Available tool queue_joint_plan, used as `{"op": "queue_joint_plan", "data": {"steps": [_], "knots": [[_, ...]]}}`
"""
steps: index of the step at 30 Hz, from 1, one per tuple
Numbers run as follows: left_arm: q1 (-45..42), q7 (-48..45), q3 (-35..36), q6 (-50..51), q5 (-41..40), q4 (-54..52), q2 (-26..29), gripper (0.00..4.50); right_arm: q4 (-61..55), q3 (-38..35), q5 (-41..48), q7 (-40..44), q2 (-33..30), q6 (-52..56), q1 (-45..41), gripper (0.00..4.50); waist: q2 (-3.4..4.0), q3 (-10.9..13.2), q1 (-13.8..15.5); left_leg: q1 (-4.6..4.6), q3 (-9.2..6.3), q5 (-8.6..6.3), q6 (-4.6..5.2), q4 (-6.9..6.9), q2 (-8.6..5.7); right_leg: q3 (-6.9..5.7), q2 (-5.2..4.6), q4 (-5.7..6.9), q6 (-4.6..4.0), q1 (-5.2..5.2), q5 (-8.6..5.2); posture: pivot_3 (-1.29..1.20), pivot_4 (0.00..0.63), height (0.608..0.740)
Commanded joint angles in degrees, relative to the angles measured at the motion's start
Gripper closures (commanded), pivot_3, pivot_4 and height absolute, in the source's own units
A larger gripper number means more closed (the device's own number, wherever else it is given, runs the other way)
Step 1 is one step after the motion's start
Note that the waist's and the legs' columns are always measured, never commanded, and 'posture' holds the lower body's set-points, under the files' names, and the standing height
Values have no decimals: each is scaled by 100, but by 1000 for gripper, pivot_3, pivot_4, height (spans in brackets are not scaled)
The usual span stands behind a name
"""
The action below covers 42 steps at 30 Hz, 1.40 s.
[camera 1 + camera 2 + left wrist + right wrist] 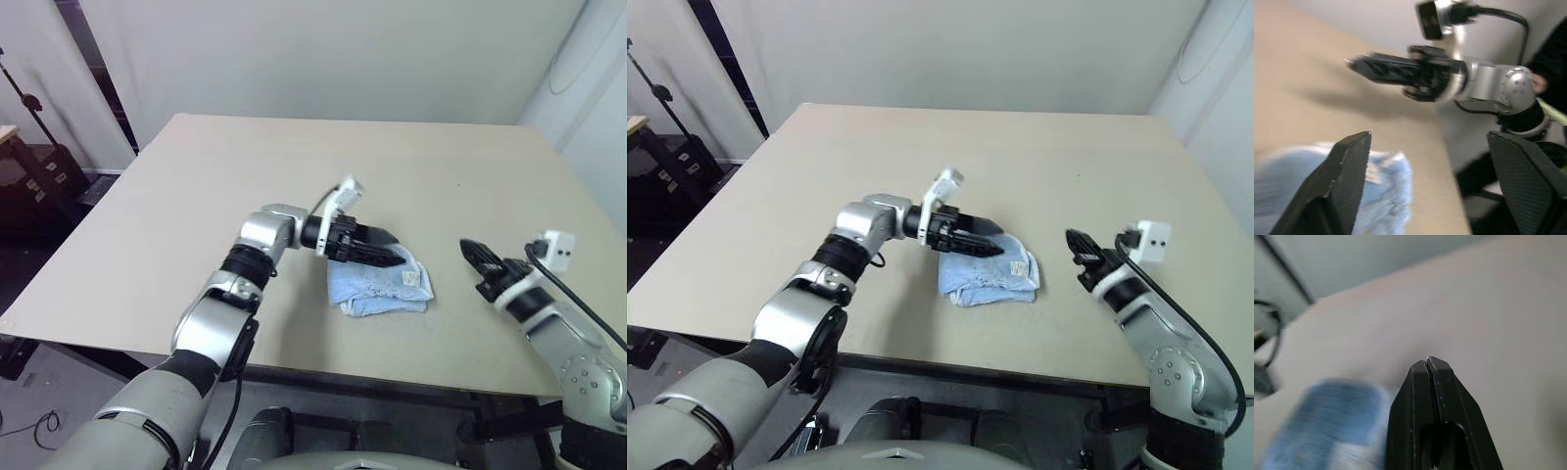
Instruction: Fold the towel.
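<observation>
Near the front edge of the table (pixel 196 176), the towel (pixel 377 289) lies folded into a small, rumpled, roughly square bundle of soft light-blue terry cloth, with a small white tag or patch on its upper layer; no writing on it can be read. The tabletop is a plain, matte, beige board. The left gripper (pixel 387 250) reaches in level from the robot's left, its two black wedge-shaped fingers spread wide just over the towel's far edge, holding nothing. The right gripper (pixel 473 253) hangs over bare table well to the right of the towel, its fingers pressed together into a single narrow point, empty. A dark stand (pixel 29 108) rises beyond the table's left corner.
</observation>
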Motion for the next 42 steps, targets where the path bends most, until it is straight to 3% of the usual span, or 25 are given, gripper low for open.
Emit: {"op": "queue_joint_plan", "data": {"steps": [1,6,11,19,25,30,33,36,42], "knots": [[371,288,120,-536,58,-581,306,959,-282,284,171,304,-160,-23,-400,4500,-1,0,20,0,-3,1,1,4,0,-2,0,2,0,3,0,0,0,709],[1045,410,70,-711,40,-1142,708,2626,163,814,78,741,-257,17,-1030,4500,-4,2,38,-1,-1,1,2,14,-2,0,-1,2,0,6,1,0,0,709],[1450,740,-210,-1354,325,-1117,561,4473,886,1519,-418,1211,-315,-7,-1197,4500,-5,2,81,-2,-12,-2,7,44,-7,-8,-4,2,-1,6,0,0,0,709],[1579,1274,-475,-2307,691,-56,-61,4473,2042,2314,-1157,1804,-231,-197,-945,4500,-4,1,39,-3,-8,-6,17,68,-10,-6,-7,3,6,8,5,0,0,709],[1656,1101,-819,-2542,1097,520,41,4473,2332,2346,-1347,1877,-73,-204,-973,4500,-4,0,18,-1,-9,-6,17,65,-4,-5,2,6,16,6,10,0,0,709],[1563,865,-631,-2399,862,478,112,4473,2209,2167,-1325,1960,-138,-199,-988,4500,-7,-4,20,3,-9,-7,16,69,-5,-5,-1,6,14,9,10,0,0,709],[1431,763,-359,-2120,572,327,153,4500,1903,1843,-1026,1965,-165,-55,-995,3686,-7,-4,20,0,-10,-7,16,68,-5,-6,-2,6,14,6,9,0,0,709],[1406,562,-234,-1880,385,-13,317,3925,1560,1405,-551,2003,-264,289,-991,2614,-8,-3,24,-4,-10,-7,16,66,-5,-6,-3,6,15,2,9,0,0,709],[1579,453,-114,-1272,172,-1120,963,1705,1683,754,180,2175,-955,1263,-1187,378,-8,-3,28,-9,-9,-7,17,64,-6,-5,-6,5,14,3,9,0,0,709]]}}
